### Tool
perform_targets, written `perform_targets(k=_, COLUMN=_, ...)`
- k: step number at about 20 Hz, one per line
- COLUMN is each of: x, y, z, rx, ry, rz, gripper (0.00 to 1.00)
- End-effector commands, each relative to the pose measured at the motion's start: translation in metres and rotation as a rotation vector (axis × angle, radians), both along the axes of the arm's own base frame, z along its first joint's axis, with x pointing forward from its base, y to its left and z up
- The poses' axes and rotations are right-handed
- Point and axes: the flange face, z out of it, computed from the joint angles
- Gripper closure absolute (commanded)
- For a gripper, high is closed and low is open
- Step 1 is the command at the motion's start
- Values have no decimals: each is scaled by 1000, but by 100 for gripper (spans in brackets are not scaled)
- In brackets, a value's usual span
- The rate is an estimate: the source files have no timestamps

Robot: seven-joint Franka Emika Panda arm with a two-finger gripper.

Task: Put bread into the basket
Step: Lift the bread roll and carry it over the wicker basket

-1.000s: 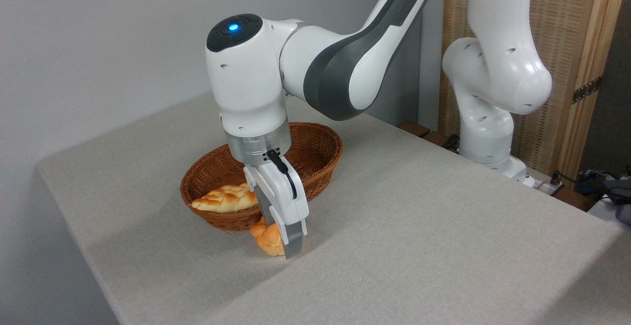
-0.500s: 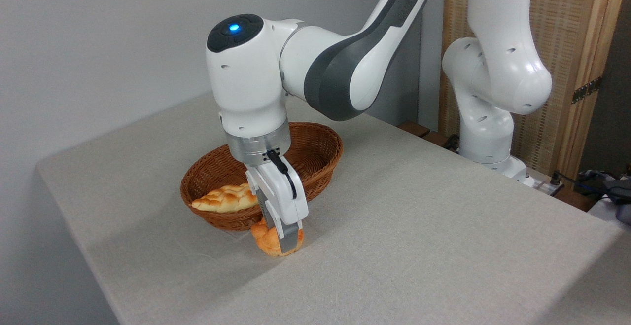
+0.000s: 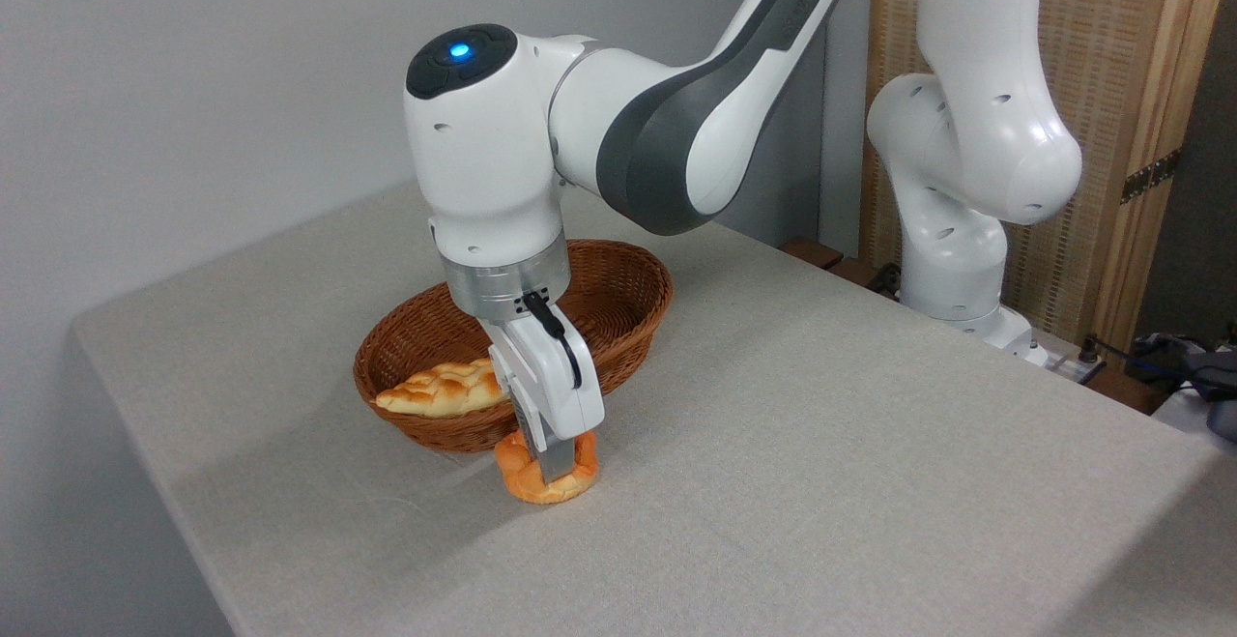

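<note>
Gripper (image 3: 553,463) points straight down, low over the table (image 3: 821,444). Jaws pinched in on the bun (image 3: 546,475): the near finger presses into the middle of its top, and the dough bulges out to either side of it. Far finger hidden behind the near one, so the gap cannot be read directly; judged closed onto the bun.

Bun sits directly under and around the fingertips, base apparently on the cloth. Not lifted as far as can be told.

Basket (image 3: 628,279) lies just behind and to the left of the jaws, its front wall close to the bun, possibly touching; cannot tell. A pale braided loaf (image 3: 440,390) lies inside, up and left of the jaws, at the near end. The far end of the basket, behind the wrist, looks bare.

Progress, as judged:
- Reach and grasp: done or just completing.
- Left: lift clear of the rim, carry back over the basket, release.
- Bun not yet in the basket; task roughly a third along.

Watch: the squeeze deforms the bun, and the rim is near for the lift.
</note>
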Motion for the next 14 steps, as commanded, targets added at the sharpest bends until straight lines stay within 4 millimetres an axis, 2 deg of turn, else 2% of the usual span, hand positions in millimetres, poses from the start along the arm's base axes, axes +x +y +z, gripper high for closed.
perform_targets(k=1, x=-1, y=8, z=6, rx=-16, ry=-18, rz=-2, gripper=100)
perform_targets(k=5, x=-1, y=17, z=21, rx=-44, ry=-43, rz=27, gripper=100)
perform_targets(k=8, x=-3, y=33, z=36, rx=-62, ry=-62, rz=60, gripper=100)
perform_targets(k=14, x=-10, y=42, z=68, rx=-100, ry=-74, rz=77, gripper=100)
